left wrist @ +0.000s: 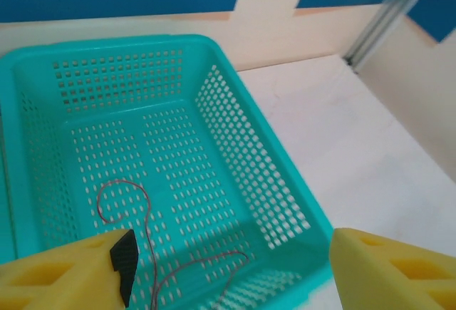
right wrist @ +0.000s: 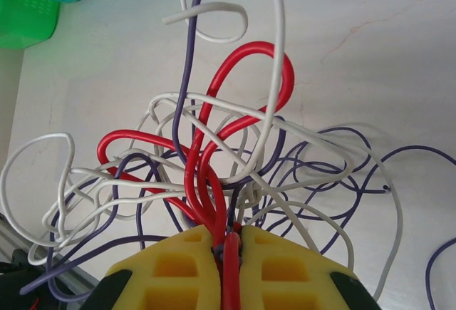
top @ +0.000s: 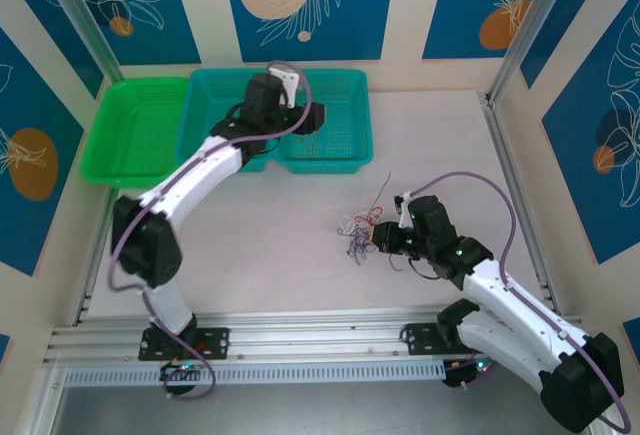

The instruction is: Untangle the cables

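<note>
Left gripper point(left wrist: 231, 253) hangs over the teal basket point(left wrist: 249, 153) at the upper middle of the overhead view, yellow fingers spread wide with nothing between them. Below it, a thin reddish-brown cable point(left wrist: 146, 199) lies loose on the basket floor, curling in loops. Over at the lower right, the right gripper point(right wrist: 229, 235) is down at the tangle of cables point(top: 358, 230) on the table point(top: 280, 245), jaws pinched tight on a red cable point(right wrist: 242, 50) that loops up from between the fingers. White and purple strands knot around it. The green basket point(top: 130, 125) sits at upper left, touching the teal one.
</note>
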Tool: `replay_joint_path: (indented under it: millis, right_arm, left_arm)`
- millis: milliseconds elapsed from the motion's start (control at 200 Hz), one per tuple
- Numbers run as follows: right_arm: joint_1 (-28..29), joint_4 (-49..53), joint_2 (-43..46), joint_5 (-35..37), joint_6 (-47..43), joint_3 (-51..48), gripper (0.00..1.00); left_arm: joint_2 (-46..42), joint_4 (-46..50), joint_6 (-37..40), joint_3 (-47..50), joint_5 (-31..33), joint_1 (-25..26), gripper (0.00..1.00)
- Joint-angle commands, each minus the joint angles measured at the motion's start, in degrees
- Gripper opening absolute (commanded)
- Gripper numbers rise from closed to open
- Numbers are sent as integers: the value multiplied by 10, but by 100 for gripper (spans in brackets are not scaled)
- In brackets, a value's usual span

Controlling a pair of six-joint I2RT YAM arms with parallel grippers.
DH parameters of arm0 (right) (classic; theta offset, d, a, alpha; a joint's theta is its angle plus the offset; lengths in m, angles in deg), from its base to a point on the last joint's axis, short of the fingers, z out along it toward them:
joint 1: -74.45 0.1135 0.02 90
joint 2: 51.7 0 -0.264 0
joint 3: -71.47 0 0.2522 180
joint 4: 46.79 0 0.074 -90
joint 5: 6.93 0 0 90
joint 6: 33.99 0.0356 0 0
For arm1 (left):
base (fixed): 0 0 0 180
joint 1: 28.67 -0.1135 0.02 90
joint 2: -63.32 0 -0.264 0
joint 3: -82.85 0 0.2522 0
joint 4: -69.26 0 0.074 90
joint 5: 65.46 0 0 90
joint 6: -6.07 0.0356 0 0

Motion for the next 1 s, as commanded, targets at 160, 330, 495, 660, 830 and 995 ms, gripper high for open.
replay_joint_path:
  millis: [160, 330, 495, 660, 830, 995]
  right_arm:
    - [49, -73, -77, -48, -73, 41, 0]
    - [90, -128, -145, -51, -83, 67, 0]
    - [106, -153, -199, -61, -86, 97, 0]
    - [111, -166, -211, -85, -81, 107, 0]
    - [91, -152, -187, -56, -51, 86, 0]
    - [-29, -86, -129, -8, 20, 22, 2]
  left_arm:
    - [-253, -100, -116, 284, -175, 29, 69]
    - [-311, -153, -193, 449, -207, 71, 70]
    - [-296, -197, -207, 526, -198, 99, 72]
    - [-231, -220, -213, 560, -193, 112, 48]
    - [-252, -195, -226, 584, -93, 111, 0]
    - [-313, -112, -215, 616, -5, 86, 0]
